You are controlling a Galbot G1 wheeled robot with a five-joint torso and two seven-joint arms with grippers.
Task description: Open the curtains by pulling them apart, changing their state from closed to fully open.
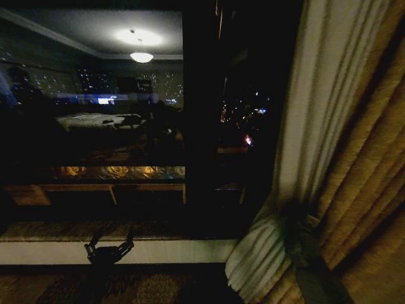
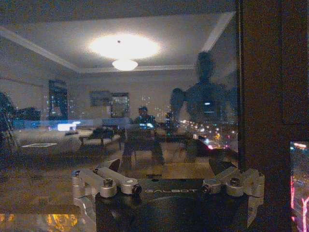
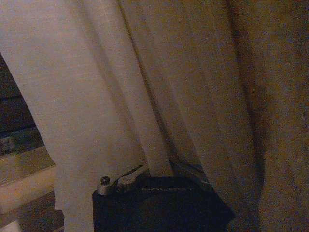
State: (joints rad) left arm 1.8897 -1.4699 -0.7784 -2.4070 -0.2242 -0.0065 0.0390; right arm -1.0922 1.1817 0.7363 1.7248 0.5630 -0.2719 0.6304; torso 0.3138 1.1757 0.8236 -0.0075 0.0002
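A sheer cream-white curtain (image 1: 316, 114) hangs at the right of the dark window, bunched into a narrow bundle against the golden-tan drape (image 1: 373, 164). My right gripper (image 1: 296, 231) is low on that bundle and shut on it. In the right wrist view a fold of the curtain (image 3: 120, 87) runs down between the fingers of the right gripper (image 3: 159, 173). My left gripper (image 1: 109, 246) is low at the windowsill, left of centre, open and holding nothing. In the left wrist view the left gripper (image 2: 166, 169) faces the bare glass.
A dark vertical window frame (image 1: 201, 114) divides the glass (image 1: 95, 126), which reflects a lit room and a ceiling lamp. A pale windowsill (image 1: 50, 250) runs along the bottom, with patterned carpet (image 1: 152, 288) below it. City lights show through the right pane.
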